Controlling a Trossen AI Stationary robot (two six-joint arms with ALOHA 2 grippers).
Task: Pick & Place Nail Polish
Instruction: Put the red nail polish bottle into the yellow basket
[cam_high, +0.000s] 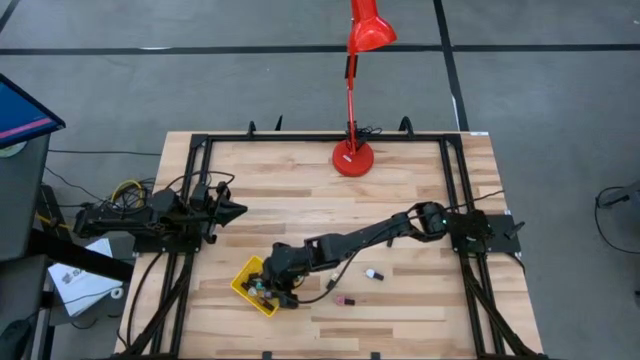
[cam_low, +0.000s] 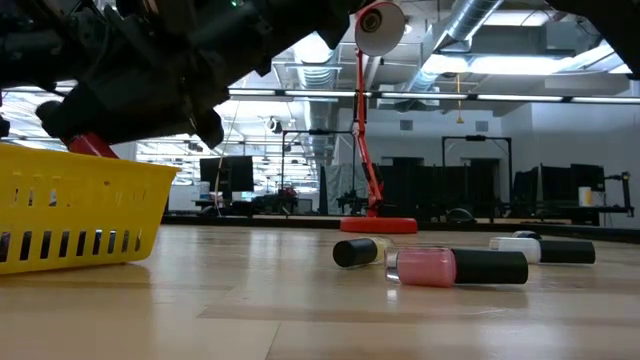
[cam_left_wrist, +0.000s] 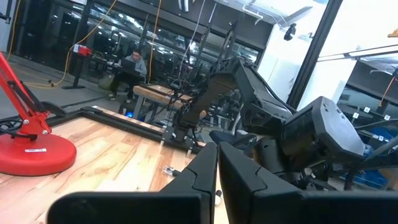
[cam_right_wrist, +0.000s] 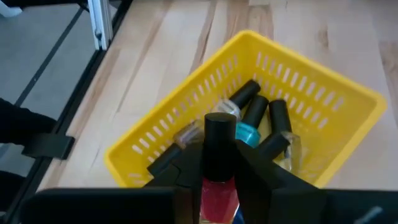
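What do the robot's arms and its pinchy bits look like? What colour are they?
Both arms are black and chunky, made of jointed segments. The right arm has a small green light near its base joint and thin black cables trailing beside it. The left arm has yellow wires bundled behind it. Each tool ends in two flat, dark, angular fingers.

Two matte-black arms (cam_high: 365, 238), seemingly cabled

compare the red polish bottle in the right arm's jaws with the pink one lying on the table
The red bottle is clamped in the right gripper above the yellow basket; the pink bottle lies flat on the table, untouched. The red one's liquid is deep red, the pink one's pale pink. Both have black caps.
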